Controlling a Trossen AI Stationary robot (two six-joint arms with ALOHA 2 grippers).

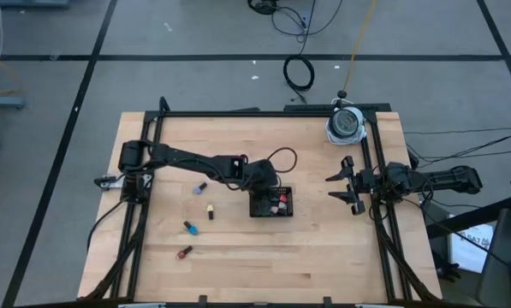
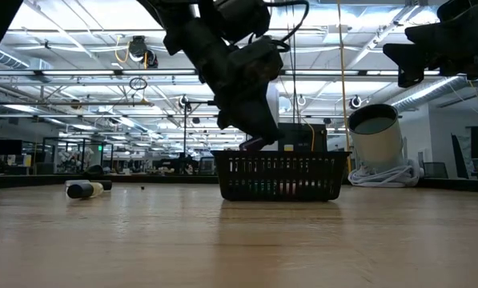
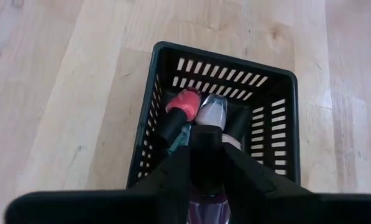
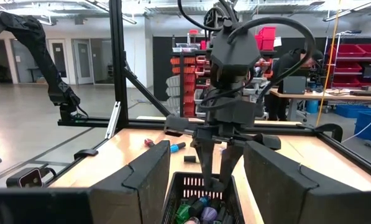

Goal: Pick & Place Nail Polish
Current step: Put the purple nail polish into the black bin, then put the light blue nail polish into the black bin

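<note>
You have a purple nail polish bottle clamped by its dark cap between the left gripper's fingers, hanging just above the black mesh tray. The left wrist view shows it, with a red bottle and a silvery bottle lying in the tray below; from overhead the arm covers it. Four loose bottles lie on the table, left of the tray. Your right gripper waits, jaws apart, at the table's right edge.
</note>
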